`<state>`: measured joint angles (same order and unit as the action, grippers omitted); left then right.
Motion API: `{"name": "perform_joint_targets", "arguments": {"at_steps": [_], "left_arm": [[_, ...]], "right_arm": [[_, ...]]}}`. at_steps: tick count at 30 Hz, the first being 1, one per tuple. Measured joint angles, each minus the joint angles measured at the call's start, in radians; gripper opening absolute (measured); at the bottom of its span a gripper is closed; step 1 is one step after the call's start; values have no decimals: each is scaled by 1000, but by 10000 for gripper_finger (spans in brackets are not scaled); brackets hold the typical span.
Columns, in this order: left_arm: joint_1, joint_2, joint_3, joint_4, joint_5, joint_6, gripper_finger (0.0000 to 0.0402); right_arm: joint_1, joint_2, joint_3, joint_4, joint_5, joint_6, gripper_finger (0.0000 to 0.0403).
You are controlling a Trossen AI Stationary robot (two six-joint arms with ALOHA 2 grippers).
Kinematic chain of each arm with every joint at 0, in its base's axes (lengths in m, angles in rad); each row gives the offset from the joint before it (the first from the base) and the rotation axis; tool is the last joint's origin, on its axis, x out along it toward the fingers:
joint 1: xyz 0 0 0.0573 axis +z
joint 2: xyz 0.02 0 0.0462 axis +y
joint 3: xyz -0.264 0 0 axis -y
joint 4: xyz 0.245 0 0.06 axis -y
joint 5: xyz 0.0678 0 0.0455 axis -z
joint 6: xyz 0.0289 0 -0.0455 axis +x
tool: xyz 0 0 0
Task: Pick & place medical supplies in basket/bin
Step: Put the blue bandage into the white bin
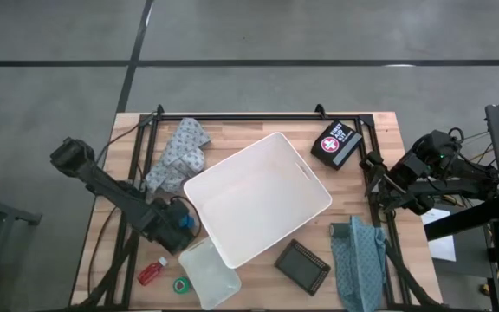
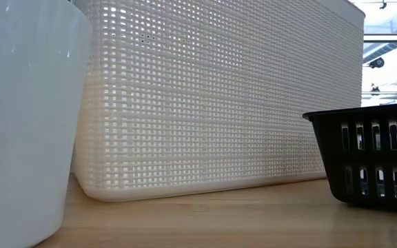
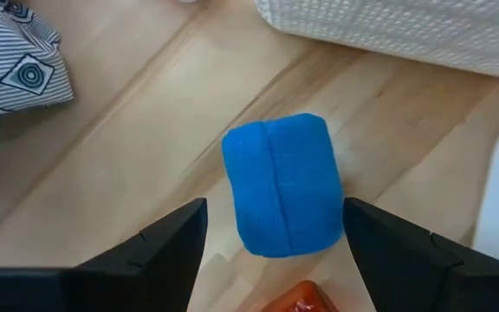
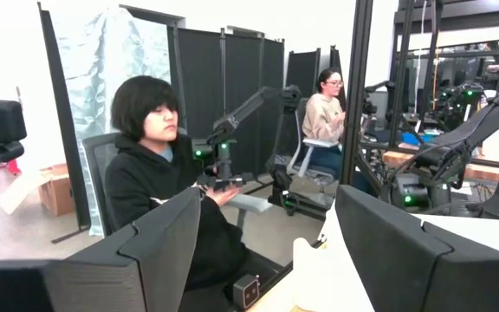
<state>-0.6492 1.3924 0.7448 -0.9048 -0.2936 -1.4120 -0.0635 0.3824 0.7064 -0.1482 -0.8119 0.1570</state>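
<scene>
Red-cross first-aid pouch (image 1: pixel 336 144), text readable, far of white bin (image 1: pixel 258 198). Left gripper (image 3: pixel 271 227) open, straddling blue roll (image 3: pixel 284 185), unheld; right gripper (image 4: pixel 267 238) open, empty.

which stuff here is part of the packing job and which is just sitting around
Job: white bin; blue roll between the open left gripper fingers; red bottle; green tape roll; first aid pouch.

Lying about: patterned cloths, dark flat case, translucent tray.
</scene>
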Motion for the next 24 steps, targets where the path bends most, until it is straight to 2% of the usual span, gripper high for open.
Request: {"name": "perform_joint_targets", "arguments": {"at_steps": [12,24], "left_arm": [[14,96,2,71,8,23,268],[20,95,-25,103,19,21,263]], "right_arm": [[0,0,0,0,0,0,258],[0,0,0,0,0,0,265]]}}
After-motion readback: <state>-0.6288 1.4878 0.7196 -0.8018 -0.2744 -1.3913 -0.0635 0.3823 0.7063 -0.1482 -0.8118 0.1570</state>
